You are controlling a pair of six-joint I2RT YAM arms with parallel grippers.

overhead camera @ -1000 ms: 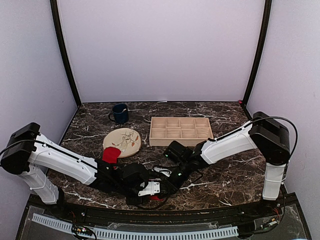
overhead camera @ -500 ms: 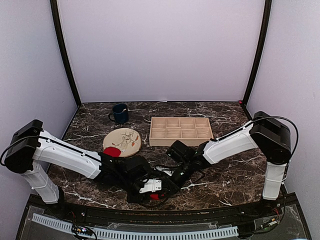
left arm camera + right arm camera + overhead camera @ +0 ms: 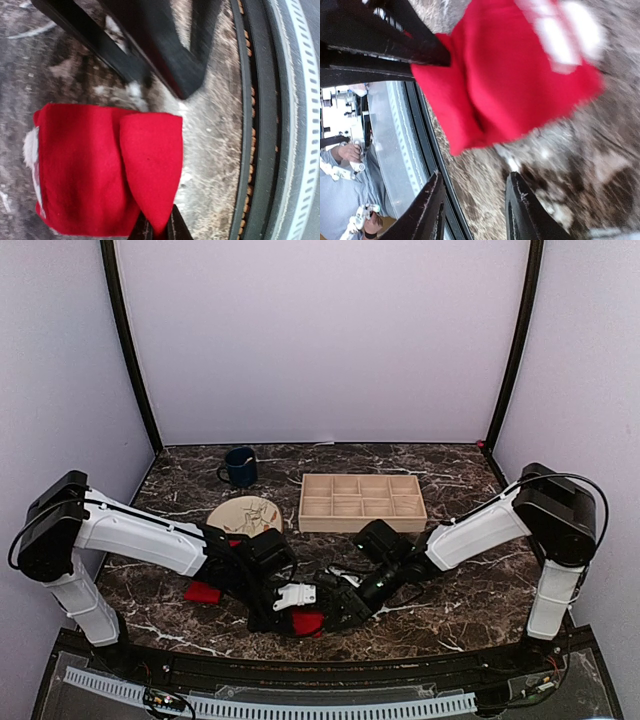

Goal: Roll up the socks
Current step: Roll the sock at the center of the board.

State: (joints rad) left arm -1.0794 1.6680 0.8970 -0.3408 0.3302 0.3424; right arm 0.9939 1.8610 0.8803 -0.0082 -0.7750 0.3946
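One red sock [image 3: 105, 170] lies folded on the marble by the table's front edge, also seen as the sock [image 3: 308, 623] and the sock [image 3: 510, 75]. My left gripper [image 3: 156, 231] is shut, pinching the sock's folded-over flap between its fingertips; the left gripper [image 3: 298, 612] is low over the sock. My right gripper [image 3: 476, 205] is open and empty, just short of the sock's corner; the right gripper [image 3: 342, 608] is right of the sock. Its black fingers [image 3: 170, 65] show beyond the sock. A second red sock [image 3: 203, 592] lies on the table left of my left forearm.
A beige patterned plate [image 3: 245, 512] sits behind my left arm, a dark blue mug [image 3: 240, 467] farther back, and a wooden compartment tray [image 3: 362, 502] at centre back. The table's black front rim [image 3: 250, 125] runs close beside the sock.
My right gripper has opened and drawn back right, off the sock. My left gripper has closed on the sock's flap. The second sock now shows its lower left end, bared by my left arm.
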